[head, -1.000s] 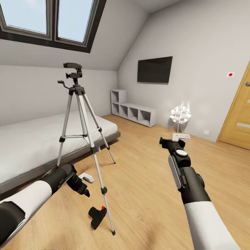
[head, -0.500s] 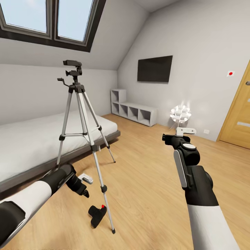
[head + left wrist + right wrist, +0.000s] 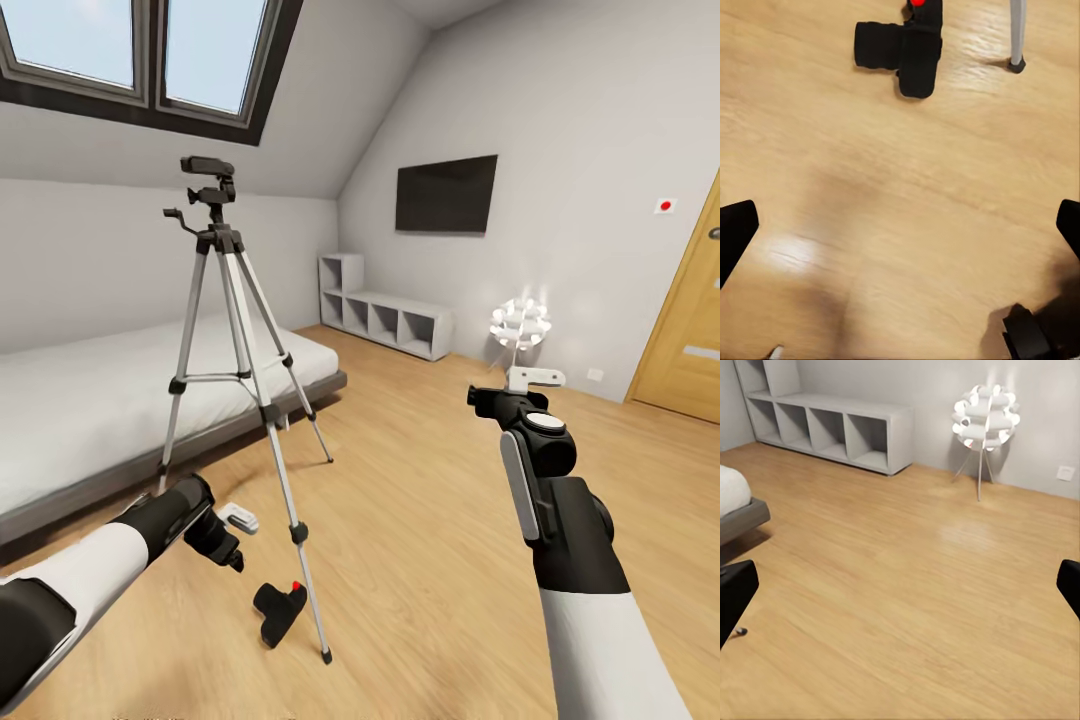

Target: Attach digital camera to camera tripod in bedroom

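Camera: small black boxy digital camera (image 3: 279,611) lies on wood floor (image 3: 420,520), just ahead of my left tool (image 3: 900,225).
Tools: both spread apart, empty.

Glowing lamp (image 3: 984,421) beside shelf unit (image 3: 832,424)

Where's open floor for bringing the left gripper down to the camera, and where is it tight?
Bare floor lies between the left gripper and the digital camera, on the bed's side of it. It is tight on the camera's other side: the camera tripod's near leg and foot stand right beside it. Wide open floor stretches toward the shelf unit and lamp.
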Tool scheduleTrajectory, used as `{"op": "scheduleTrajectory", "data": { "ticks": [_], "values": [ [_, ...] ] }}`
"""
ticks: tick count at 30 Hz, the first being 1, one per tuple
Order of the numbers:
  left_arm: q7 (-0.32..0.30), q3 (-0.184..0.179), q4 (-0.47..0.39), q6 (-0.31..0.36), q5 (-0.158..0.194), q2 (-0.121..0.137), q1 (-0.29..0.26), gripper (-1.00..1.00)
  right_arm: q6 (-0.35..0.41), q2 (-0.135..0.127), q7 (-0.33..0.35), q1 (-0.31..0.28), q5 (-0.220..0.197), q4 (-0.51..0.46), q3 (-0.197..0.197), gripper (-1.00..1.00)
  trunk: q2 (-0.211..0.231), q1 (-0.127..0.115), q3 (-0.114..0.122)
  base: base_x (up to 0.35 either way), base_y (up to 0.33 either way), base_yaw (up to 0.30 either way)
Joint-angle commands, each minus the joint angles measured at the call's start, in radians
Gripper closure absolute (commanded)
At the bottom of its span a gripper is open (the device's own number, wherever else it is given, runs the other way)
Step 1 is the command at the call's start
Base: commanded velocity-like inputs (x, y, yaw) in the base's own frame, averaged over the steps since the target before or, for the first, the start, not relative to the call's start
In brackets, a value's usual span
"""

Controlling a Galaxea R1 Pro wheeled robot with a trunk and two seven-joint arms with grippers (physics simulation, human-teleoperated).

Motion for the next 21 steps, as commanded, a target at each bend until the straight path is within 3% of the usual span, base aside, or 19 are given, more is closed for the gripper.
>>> {"op": "scheduleTrajectory", "data": {
  "ticks": [1, 7, 17, 21],
  "values": [
    [0.004, -0.005, -0.002, 0.005, 0.001, -0.002, -0.001, -1.00, 0.005, 0.000, -0.005, -0.001, -0.001, -0.001, 0.001, -1.00, -0.008, 0.004, -0.004, 0.000, 0.000, 0.000],
    [0.031, -0.003, -0.003, 0.004, 0.001, -0.026, -0.001, -1.00, 0.005, 0.000, -0.005, -0.001, 0.000, 0.000, 0.001, -1.00, -0.050, 0.027, -0.023, 0.000, 0.000, 0.000],
    [0.033, -0.003, -0.005, 0.002, 0.000, -0.035, -0.001, -1.00, 0.005, 0.000, -0.005, -0.001, 0.001, 0.000, 0.001, -1.00, -0.120, 0.065, -0.054, 0.000, 0.000, 0.000],
    [0.034, -0.003, -0.005, 0.001, 0.000, -0.055, -0.001, -1.00, 0.006, 0.000, -0.005, -0.001, 0.001, 0.000, 0.001, -1.00, -0.148, 0.080, -0.067, 0.000, 0.000, 0.000]
  ]
}}
